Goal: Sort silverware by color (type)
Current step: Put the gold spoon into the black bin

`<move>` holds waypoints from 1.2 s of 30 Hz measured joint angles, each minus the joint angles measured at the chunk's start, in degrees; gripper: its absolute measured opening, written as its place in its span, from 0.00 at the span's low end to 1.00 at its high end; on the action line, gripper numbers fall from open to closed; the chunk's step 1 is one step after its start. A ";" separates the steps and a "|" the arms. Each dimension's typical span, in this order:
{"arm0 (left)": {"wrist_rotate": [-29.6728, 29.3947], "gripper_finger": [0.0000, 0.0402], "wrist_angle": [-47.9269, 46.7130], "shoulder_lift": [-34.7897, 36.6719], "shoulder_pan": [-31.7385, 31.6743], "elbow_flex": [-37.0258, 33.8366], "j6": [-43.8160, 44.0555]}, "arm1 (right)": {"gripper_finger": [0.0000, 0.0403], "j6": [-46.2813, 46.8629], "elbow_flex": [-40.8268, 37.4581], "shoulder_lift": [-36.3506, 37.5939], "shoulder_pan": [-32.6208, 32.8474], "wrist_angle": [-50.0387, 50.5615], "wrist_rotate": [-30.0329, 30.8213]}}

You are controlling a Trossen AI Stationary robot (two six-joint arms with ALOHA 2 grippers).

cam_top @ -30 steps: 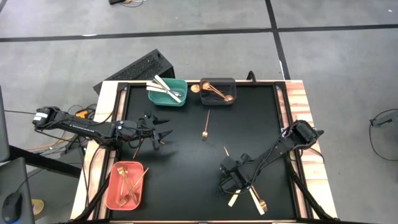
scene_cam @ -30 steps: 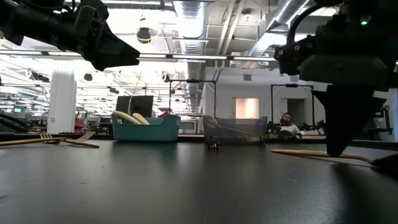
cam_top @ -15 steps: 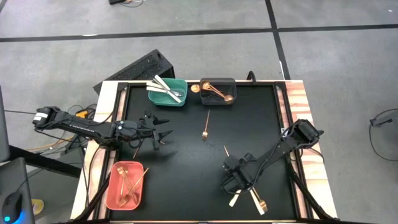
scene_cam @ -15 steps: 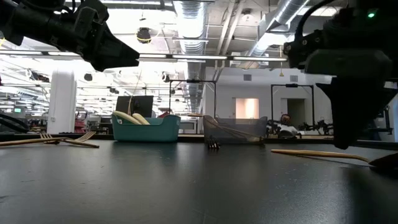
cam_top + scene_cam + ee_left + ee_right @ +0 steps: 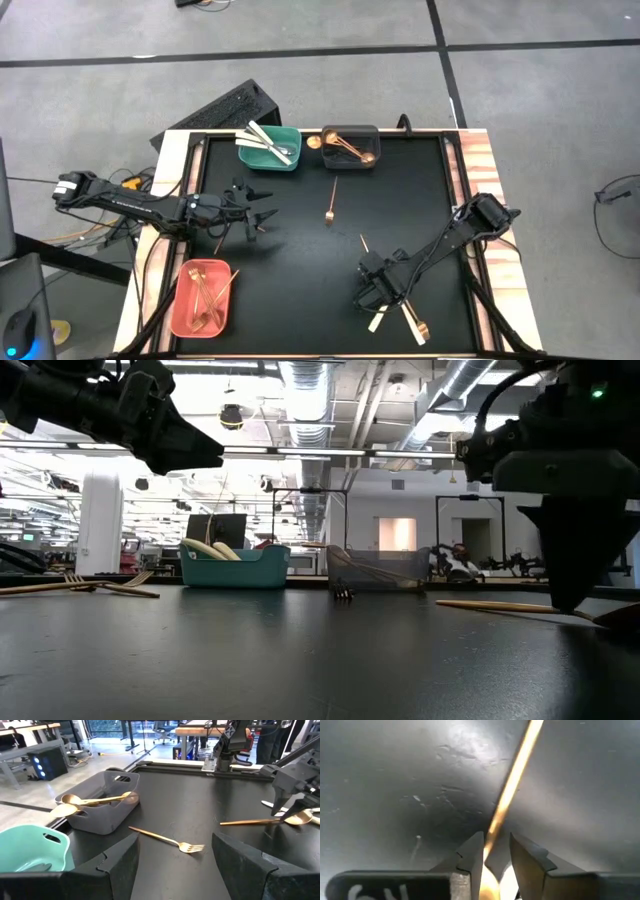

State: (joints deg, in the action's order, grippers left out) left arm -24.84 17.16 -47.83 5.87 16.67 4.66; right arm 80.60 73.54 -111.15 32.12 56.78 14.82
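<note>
At the worktop's [image 5: 300,240] five o'clock, our right end effector [image 5: 496,855] straddles a gold spoon [image 5: 512,780], fingers slightly apart; our left end effector [image 5: 262,215] waits, spread, at nine o'clock.

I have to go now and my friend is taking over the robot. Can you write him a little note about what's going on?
Right gripper: down at the table's near right, fingers either side of a gold spoon's handle, not closed on it yet.
Left gripper: open, empty, waiting over the table's left side.
Done: white knives in the teal bin, gold spoons in the grey bin, gold forks in the salmon bin.
Left: that spoon, two white knives and a gold fork beside it, one gold fork mid-table, and another gold piece under the left arm.
</note>
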 joint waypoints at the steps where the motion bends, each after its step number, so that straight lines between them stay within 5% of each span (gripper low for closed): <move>1: 0.00 0.59 -0.37 0.00 -0.01 0.00 0.15 | 0.29 -0.19 0.12 -0.45 0.00 -0.81 -0.21; 10: -0.02 0.59 -2.06 -0.02 -0.02 -0.02 0.61 | 0.27 -2.55 0.19 -1.66 -0.80 -1.92 -2.53; 18: -2.17 0.59 -1.40 0.00 -0.01 -0.02 -1.27 | 0.05 -16.89 0.19 -1.18 -2.85 -1.34 -2.22; 28: -3.02 0.59 0.34 -0.02 -0.02 -0.02 -2.80 | 0.07 -37.67 2.05 1.61 -16.36 13.30 19.73; 36: -3.60 0.59 -2.47 -0.04 -0.07 -0.02 1.24 | 0.07 -62.77 1.99 9.59 -33.03 3.11 38.33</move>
State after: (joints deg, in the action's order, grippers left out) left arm -28.44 14.69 -47.88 5.80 16.64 5.90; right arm 17.83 75.53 -101.56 -0.91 59.90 53.15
